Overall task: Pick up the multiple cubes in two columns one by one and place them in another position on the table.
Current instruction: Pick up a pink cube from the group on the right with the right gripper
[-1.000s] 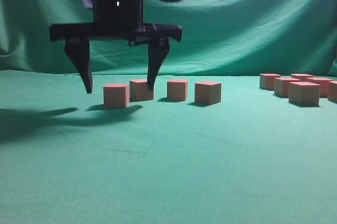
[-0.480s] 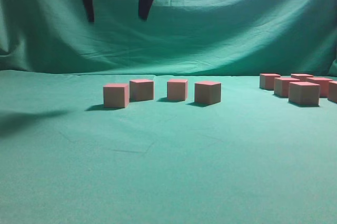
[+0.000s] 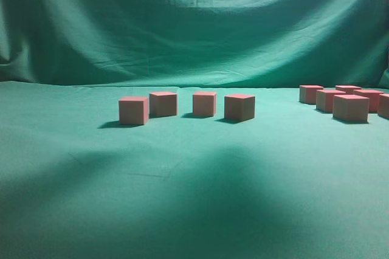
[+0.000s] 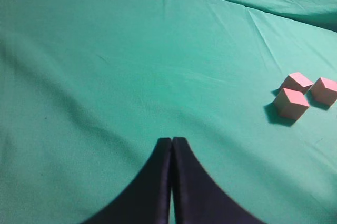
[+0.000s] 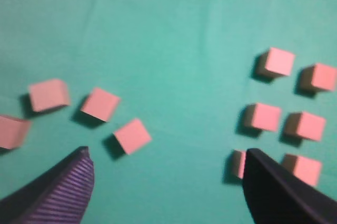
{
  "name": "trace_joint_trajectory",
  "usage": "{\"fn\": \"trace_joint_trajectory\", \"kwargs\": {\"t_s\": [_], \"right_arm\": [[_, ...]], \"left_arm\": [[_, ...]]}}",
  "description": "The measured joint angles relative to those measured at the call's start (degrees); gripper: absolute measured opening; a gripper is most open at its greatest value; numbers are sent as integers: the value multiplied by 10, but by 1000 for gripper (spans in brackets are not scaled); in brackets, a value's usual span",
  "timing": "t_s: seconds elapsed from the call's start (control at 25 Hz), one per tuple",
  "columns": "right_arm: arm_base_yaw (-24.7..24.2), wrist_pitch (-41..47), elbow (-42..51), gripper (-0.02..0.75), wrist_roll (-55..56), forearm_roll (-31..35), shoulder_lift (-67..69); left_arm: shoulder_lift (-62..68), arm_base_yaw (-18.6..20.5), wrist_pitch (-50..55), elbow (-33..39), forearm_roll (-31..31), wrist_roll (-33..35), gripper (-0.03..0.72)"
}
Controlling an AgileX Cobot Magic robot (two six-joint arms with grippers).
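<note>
Right wrist view: the right fingers (image 5: 168, 182) are open, left fingers (image 4: 171, 153) closed; drop straight over one cube (image 5: 262, 116), then squeeze.

Left hand (image 4: 171, 145) closed, right hand (image 5: 167, 162) spread wide.

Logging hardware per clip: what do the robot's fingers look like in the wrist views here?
Only the fingers show; no arm body, cables or markings appear now. The left gripper has two black, matte fingers that taper from a broad base to narrow tips. The right gripper has similar dark tapered fingers; the one at lower left shows fine ribbed striping and a purplish tint, the other looks plain black.
</note>
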Motion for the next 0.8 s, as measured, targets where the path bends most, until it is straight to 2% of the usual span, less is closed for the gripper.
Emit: {"fn": "trace_joint_trajectory", "kwargs": {"t_s": [0.16, 0.28, 0.52, 0.8], "right_arm": [[-69, 0, 108, 579, 0, -2, -31], [-100, -5, 185, 579, 1, -2, -31], [-117, -124, 305, 579, 20, 0, -31], [-135, -232, 325, 579, 21, 4, -31]], "left_arm": [[0, 0, 0, 0, 0, 0, 0], [0, 0, 0, 0, 0, 0, 0], [0, 0, 0, 0, 0, 0, 0], [0, 0, 0, 0, 0, 0, 0]]}}
